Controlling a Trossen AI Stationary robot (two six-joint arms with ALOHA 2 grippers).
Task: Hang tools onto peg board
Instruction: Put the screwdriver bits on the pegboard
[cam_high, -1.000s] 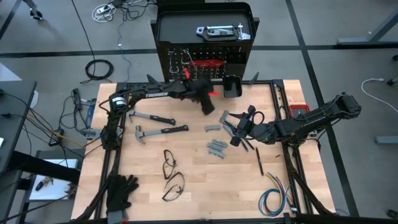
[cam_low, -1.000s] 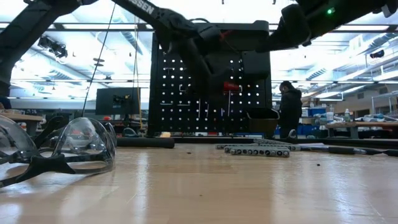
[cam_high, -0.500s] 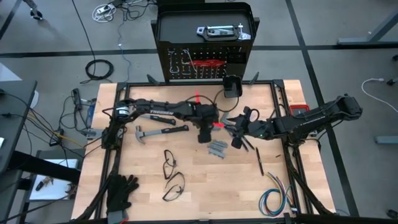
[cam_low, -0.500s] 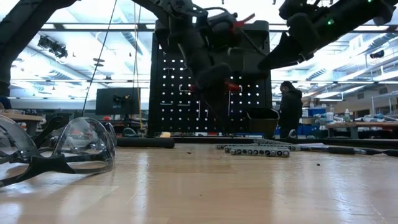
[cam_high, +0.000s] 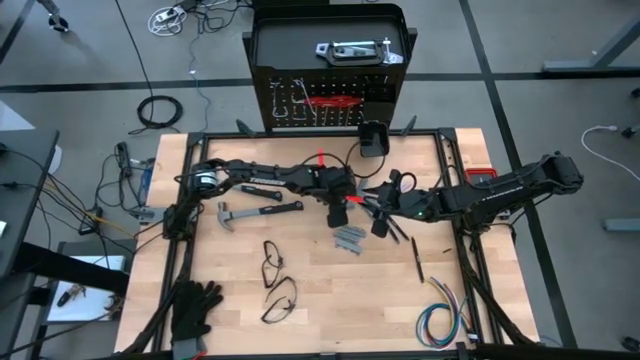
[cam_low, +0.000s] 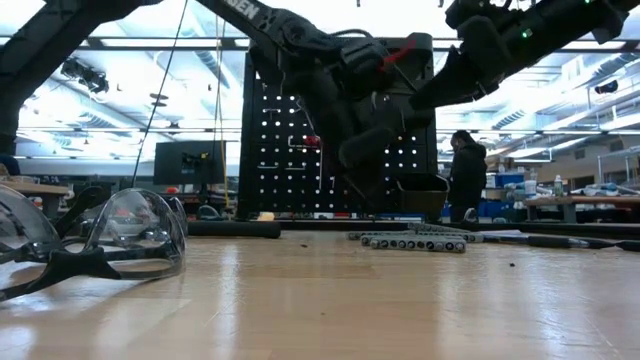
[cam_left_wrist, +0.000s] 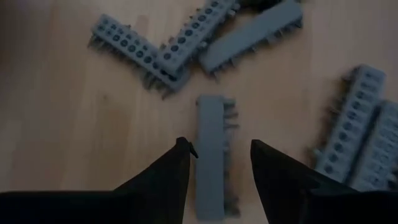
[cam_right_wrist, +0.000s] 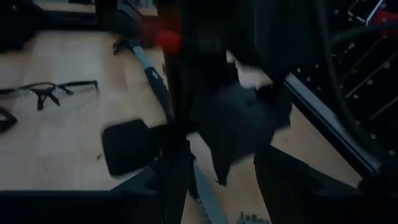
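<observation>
Left gripper (cam_left_wrist: 217, 165): two dark fingers (cam_left_wrist: 165, 180) spread apart, straddling a short grey ridged metal strip (cam_left_wrist: 212, 149) that lies flat on the pale wooden table (cam_left_wrist: 56, 124). Fingertips look level with the strip's near half, one either side; contact cannot be told. Nothing gripped yet.

Around the strip: more grey toothed strips (cam_left_wrist: 155, 53) lie in a loose heap at 11 to 1 o'clock, and another pair (cam_left_wrist: 367, 137) at 3 o'clock, all apart from the target.

High view: left gripper (cam_high: 336, 210) sits near table centre, over the grey heap (cam_high: 347, 238). Right gripper (cam_high: 382, 205) is just beside it at 3 o'clock, fingers parted; whether it holds anything cannot be told, its wrist view being filled by the left arm.

Farther out: two black-handled steel hammers (cam_high: 255, 205) lie at 9 o'clock from the left gripper. The upright black perforated peg board (cam_high: 325, 100) stands off the far table edge at 12 o'clock, red-handled tools (cam_high: 335, 101) already hanging on it.

Step in hand, as I judge it: pick-up of one grey strip. Next move calls for closing squarely on the strip's narrow sides, then lifting clear of the neighbours and the crowding right arm.
</observation>
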